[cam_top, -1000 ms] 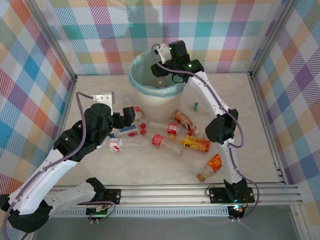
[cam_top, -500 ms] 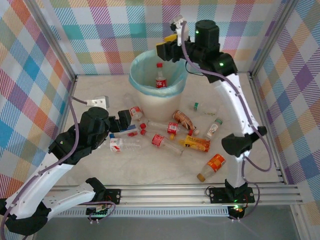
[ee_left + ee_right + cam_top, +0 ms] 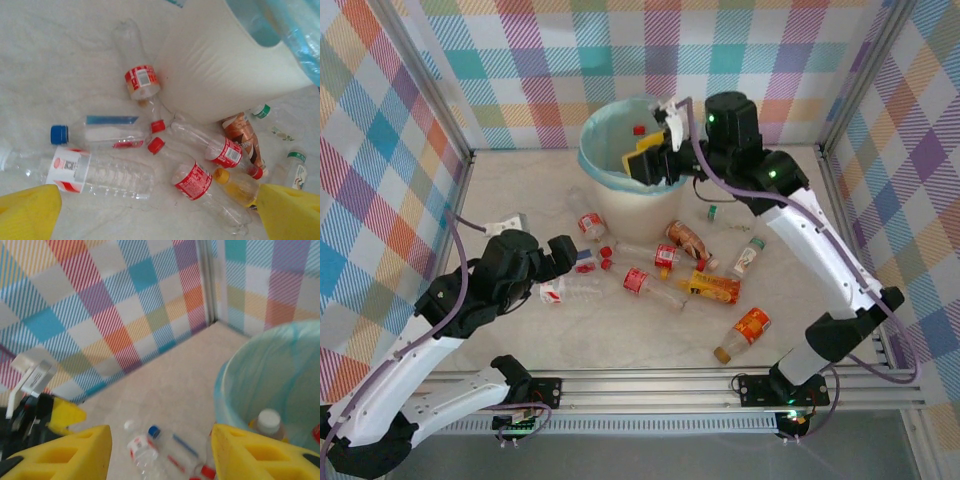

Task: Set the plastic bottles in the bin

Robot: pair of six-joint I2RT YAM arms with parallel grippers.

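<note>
The round cream-white bin (image 3: pixel 620 212), lined with a light blue bag, stands at the back of the pale worktop (image 3: pixel 510 195). Inside it a clear bottle with a white cap (image 3: pixel 270 421) rests against the liner, and a red cap (image 3: pixel 638 128) shows near the far rim. I cannot tell how much more lies in there. The right arm's yellow fingers (image 3: pixel 648 160) hang over the bin's mouth, parted a moderate way with nothing between them.

The other plastic bottles (image 3: pixel 650 285) lie scattered on their sides on the worktop in front of the bin. A red-capped red-labelled bottle (image 3: pixel 140 75) lies just beside the bin's base. Near it are a blue-capped bottle (image 3: pixel 100 132) and a bottle with a white-and-red label (image 3: pixel 85 172). There are also two red-capped, red-labelled bottles (image 3: pixel 200 182), a brown-wrapped bottle (image 3: pixel 242 135) and a yellow-capped orange bottle (image 3: pixel 237 187).

Two small green-capped bottles (image 3: pixel 750 255) lie off to the right. An orange-labelled bottle (image 3: pixel 748 328) lies apart, nearer the rail.

The left arm's yellow fingers (image 3: pixel 570 255) hover well above the left end of the cluster, spread wide and holding nothing.
</note>
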